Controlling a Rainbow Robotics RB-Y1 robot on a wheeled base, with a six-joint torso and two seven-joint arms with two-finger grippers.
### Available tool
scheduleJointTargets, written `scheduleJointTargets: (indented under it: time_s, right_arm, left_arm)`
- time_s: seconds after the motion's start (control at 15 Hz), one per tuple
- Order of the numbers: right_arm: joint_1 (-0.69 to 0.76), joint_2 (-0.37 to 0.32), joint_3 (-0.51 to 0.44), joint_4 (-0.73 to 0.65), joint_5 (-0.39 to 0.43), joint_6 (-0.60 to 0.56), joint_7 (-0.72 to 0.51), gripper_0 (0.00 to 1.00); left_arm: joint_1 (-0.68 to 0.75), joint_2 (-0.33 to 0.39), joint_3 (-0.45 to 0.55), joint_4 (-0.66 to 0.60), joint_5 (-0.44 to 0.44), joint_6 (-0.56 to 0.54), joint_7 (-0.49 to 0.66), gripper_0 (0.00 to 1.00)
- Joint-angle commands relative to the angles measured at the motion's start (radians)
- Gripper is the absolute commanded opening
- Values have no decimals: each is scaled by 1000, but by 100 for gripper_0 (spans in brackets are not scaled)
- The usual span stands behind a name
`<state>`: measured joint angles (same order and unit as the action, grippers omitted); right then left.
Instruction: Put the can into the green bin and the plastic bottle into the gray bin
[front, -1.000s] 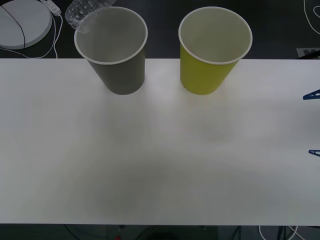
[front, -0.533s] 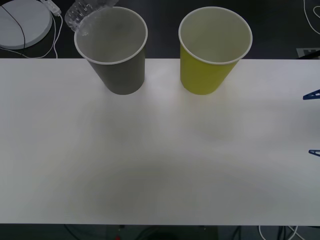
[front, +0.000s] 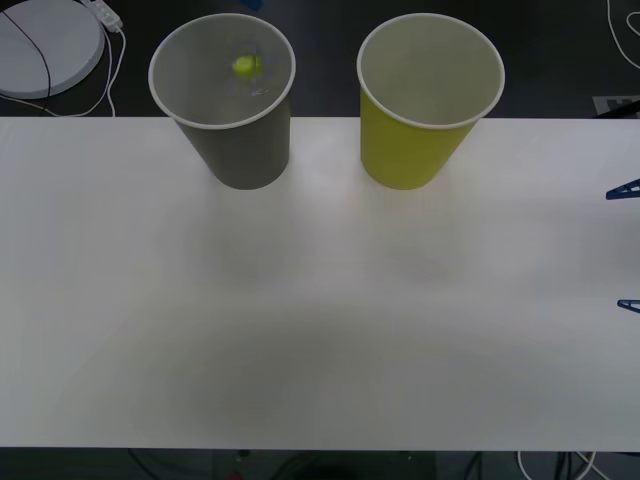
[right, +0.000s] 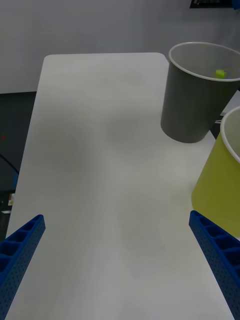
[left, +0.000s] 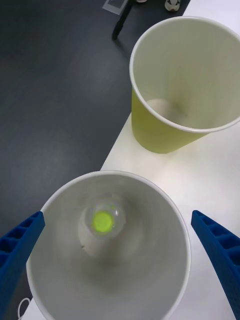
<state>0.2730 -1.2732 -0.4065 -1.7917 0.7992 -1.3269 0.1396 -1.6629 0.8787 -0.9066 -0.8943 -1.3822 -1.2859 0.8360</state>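
The plastic bottle (left: 103, 221) is located inside the gray bin (left: 165, 260), cap upward. The left gripper (left: 117, 280) is positioned above that bin, fingers spread wide and empty. The right gripper (right: 120, 260) is likewise spread wide above the table (right: 100, 150). The green bin (front: 425, 150) is positioned beside the gray bin.

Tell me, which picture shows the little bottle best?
The left wrist view: it looks straight down on the plastic bottle inside the gray bin. The front and right wrist views catch just its green cap.
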Motion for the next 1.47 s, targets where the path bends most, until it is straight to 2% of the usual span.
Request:
scheduleJointTargets:
  time_s: [0.07, 0.4, 0.67, 0.93, 1.13, 1.27, 1.47]
  right_arm:
    - [0, 0, 0, 0, 0, 0, 0, 100]
    - [0, 0, 0, 0, 0, 0, 0, 100]
    - [0, 0, 0, 0, 0, 0, 0, 100]
    - [0, 0, 0, 0, 0, 0, 0, 100]
    - [0, 0, 0, 0, 0, 0, 0, 100]
    - [0, 0, 0, 0, 0, 0, 0, 100]
    - [0, 0, 0, 0, 0, 0, 0, 100]
  left_arm:
    - [0, 0, 0, 0, 0, 0, 2, 100]
    - [2, 9, -14, -11, 6, 0, -1, 100]
    - [5, 65, -67, -52, 91, 3, -20, 100]
    - [9, 155, -132, -124, 192, 2, -52, 100]
    - [49, 230, -152, -175, 290, 0, -115, 100]
    - [97, 279, -152, -193, 362, 0, -198, 100]
    - [155, 335, -152, -210, 417, 0, -310, 100]
